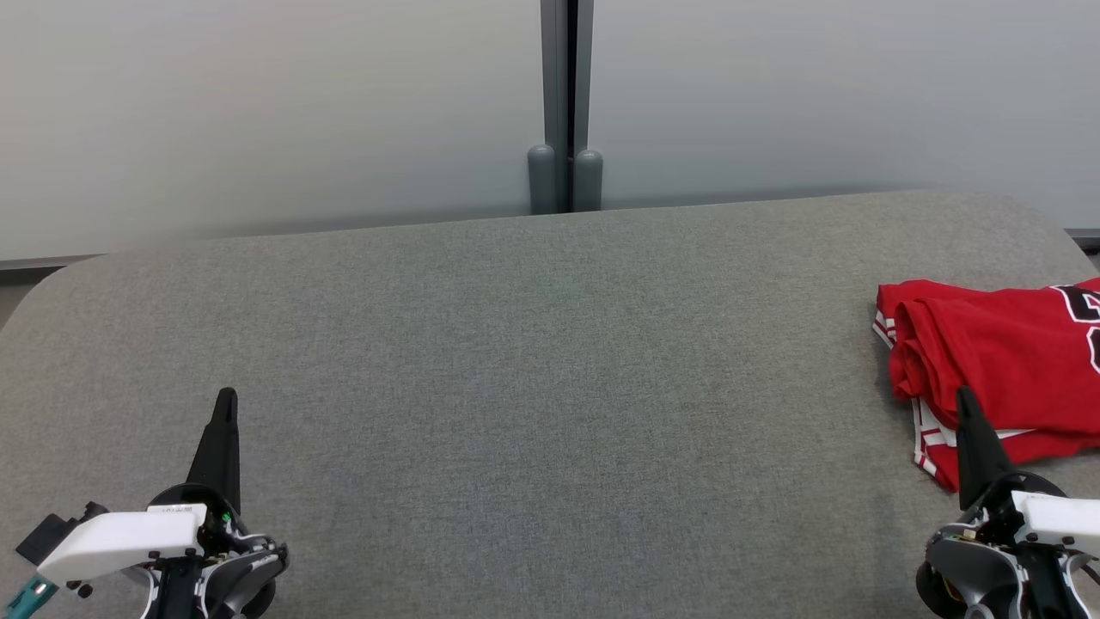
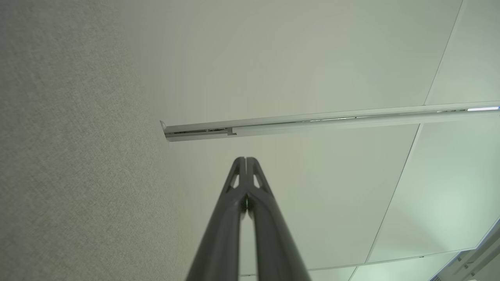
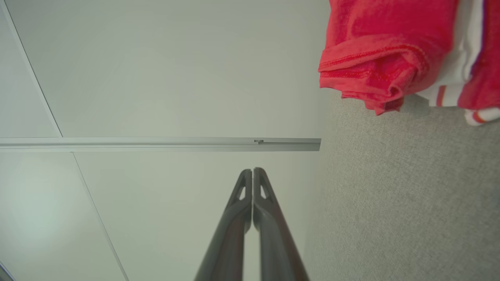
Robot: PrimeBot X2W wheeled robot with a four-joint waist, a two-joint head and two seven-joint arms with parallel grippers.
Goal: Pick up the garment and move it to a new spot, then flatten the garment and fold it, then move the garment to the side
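A grey table [image 1: 516,344] is set before a pale wall [image 1: 258,112] with a dark post [image 1: 566,103]. The red garment [image 1: 997,361] (folded, white trim) is laid at the table's right edge, beside the right tool [image 1: 965,397]. That tool and the left tool [image 1: 226,397] are pinched closed, empty. The garment's stitching is shown by the right wrist view.

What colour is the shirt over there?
The garment is red, with red-and-white striped trim at its edges. It shows clearest in the right wrist view.
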